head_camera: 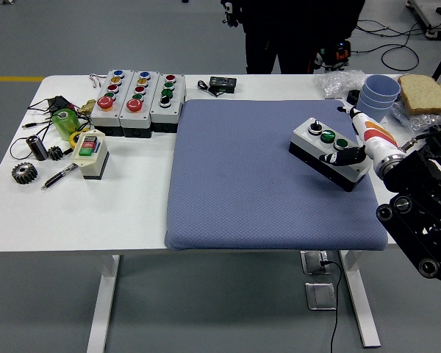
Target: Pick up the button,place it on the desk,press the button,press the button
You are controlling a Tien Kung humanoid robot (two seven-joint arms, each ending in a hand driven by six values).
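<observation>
The button box (329,153) is lying on the blue mat (264,176), near its right edge, a little turned. The right hand (347,155) is moving over the box's near end, fingers spread wide to either side of it, gripping nothing. A person (294,33) is standing behind the table (81,213). More button boxes (138,99) are sitting far left.

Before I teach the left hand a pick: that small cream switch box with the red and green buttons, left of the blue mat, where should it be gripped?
Grip the cream switch box across its two long side walls, coming straight down from above. It stands upright, and its buttons face up, so the plain sides suit the fingers better. Keep away from its near-left corner, where the pen lies close.
</observation>
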